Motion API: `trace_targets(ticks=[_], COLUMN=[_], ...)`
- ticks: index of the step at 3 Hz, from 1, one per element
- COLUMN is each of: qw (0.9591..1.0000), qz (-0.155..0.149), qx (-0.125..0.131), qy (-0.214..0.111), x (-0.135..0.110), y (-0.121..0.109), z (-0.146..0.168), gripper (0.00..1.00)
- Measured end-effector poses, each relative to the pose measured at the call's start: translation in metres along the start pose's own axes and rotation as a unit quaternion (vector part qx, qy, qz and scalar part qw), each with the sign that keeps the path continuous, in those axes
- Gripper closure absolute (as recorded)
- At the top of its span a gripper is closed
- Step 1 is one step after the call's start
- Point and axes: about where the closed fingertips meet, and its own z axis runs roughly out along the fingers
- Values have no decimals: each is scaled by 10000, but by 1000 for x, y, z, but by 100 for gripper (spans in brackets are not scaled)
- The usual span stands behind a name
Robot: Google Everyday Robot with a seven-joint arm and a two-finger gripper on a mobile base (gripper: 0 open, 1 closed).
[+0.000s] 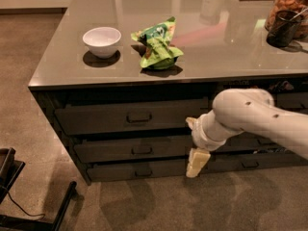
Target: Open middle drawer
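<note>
The middle drawer [110, 149] is a wide dark grey front with a small rectangular pull handle [142, 150]. It sits between a taller drawer [96, 119] above and a slimmer one [115, 171] below, and looks closed. My gripper [197, 163], cream-coloured at the end of the white arm [250, 114], hangs pointing down in front of the drawer fronts. It is to the right of the middle drawer's handle, at about its height, and holds nothing that shows.
On the grey counter top [231, 47] are a white bowl [102, 41], a green snack bag [158, 44], and a dark cup [283, 28] by a jar at the back right. More drawers lie behind my arm on the right. A black stand [19, 196] is on the floor at the left.
</note>
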Motion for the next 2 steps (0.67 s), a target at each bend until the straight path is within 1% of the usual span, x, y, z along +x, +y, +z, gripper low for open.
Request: trace_targets(ticks=[1,2], qw=[9991,9974], qz=[-126,-111], qx=[-37,15], qy=[-407,-715], x=[-11,-14], y=[-4,-12], z=[58,124], gripper=[0,0])
